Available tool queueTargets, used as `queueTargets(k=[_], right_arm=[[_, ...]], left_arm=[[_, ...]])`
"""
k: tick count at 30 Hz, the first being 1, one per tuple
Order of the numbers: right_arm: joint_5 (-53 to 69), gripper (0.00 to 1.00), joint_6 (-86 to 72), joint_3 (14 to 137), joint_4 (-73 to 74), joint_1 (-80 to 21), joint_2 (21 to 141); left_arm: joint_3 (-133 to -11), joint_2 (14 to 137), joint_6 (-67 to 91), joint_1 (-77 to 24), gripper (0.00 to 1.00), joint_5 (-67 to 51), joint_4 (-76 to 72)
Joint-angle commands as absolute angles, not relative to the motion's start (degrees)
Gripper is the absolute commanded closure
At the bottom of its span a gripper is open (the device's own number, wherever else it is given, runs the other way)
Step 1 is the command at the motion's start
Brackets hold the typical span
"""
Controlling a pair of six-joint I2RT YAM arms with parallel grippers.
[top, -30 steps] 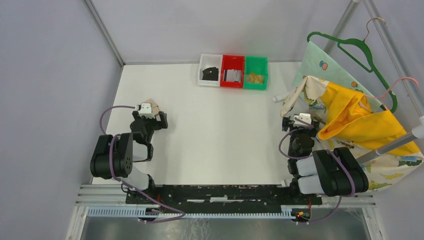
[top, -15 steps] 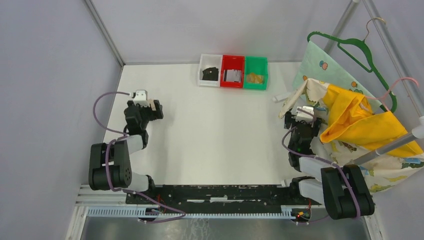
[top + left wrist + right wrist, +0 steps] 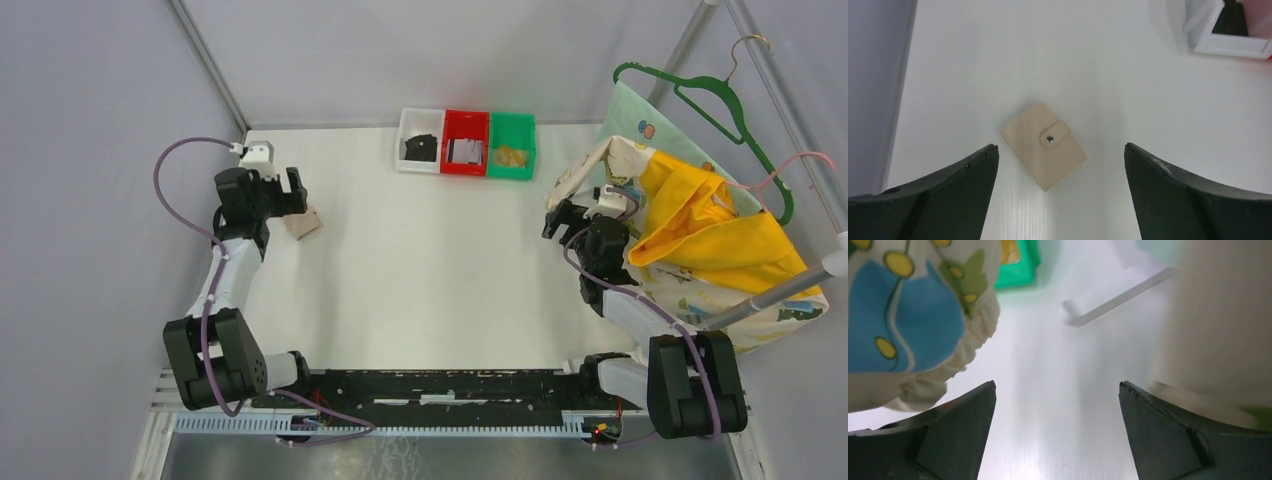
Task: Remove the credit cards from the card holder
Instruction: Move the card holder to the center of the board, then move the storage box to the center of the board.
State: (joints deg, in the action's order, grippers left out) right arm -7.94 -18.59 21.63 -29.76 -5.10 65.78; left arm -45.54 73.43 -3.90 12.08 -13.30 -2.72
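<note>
**Card holder closed on table; both hands spread and empty**

Left side: The card holder [image 3: 1043, 145] lies flat on the white table [image 3: 440, 270], near the left wall and turned on a diagonal. It is shut, with its small tab fastened over the front by a metal stud. The left hand [image 3: 1059, 146] hangs above it with fingers spread wide. The wrist view shows the holder framed between them, with no contact visible. In the top view the hand partly covers the holder.

Far edge: Three bins stand touching in a row. The white bin [image 3: 408, 135] contains a black lump. The red bin [image 3: 465, 120] contains pale grey flat pieces too small to count. The green bin [image 3: 512, 125] contains a yellowish-tan lump. All three are well apart from the holder.

Right side: The right hand [image 3: 1057, 383] is spread open over bare table with nothing between its fingers. A patterned cloth [image 3: 908, 315] hangs close beside one finger. A white bar [image 3: 1118, 297] lies on the table ahead of the hand, near the green bin. In the top view a yellow cloth [image 3: 710, 230] and a green hanger [image 3: 700, 95] sit just beside this arm.
</note>
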Motion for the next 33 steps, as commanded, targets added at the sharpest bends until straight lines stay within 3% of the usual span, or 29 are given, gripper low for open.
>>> queueTargets(k=[1, 5, 9, 14, 24, 33], right_arm=[[-0.8, 0.02, -20.3, 28.9, -21.8, -9.5, 68.5], [-12.5, 0.02, -18.6, 28.5, -19.2, -19.1, 67.5], [-16.8, 0.08, -22.7, 28.7, -20.0, -26.5, 69.1], [-21.2, 0.11, -24.5, 38.6, -18.3, -33.8, 80.8], [-25.9, 0.12, -17.3, 77.3, -3.6, -32.3, 106.5], [-20.9, 0.16, -16.1, 95.4, -0.2, -24.3, 121.4]], left_arm=[[-57.4, 75.4, -4.0, 13.6, 0.0, -15.8, 8.5], [-64.3, 79.9, -2.2, 13.9, 0.0, -17.6, 13.9], [-68.9, 85.7, -0.2, 13.8, 0.01, -16.2, 16.5], [-71.3, 91.9, -0.2, 13.8, 0.03, -14.6, 18.9], [-77.2, 99.6, -1.2, 13.8, 0.06, -12.4, 24.2], [-80.9, 106.8, -1.9, 14.7, 0.09, -11.9, 25.4]])
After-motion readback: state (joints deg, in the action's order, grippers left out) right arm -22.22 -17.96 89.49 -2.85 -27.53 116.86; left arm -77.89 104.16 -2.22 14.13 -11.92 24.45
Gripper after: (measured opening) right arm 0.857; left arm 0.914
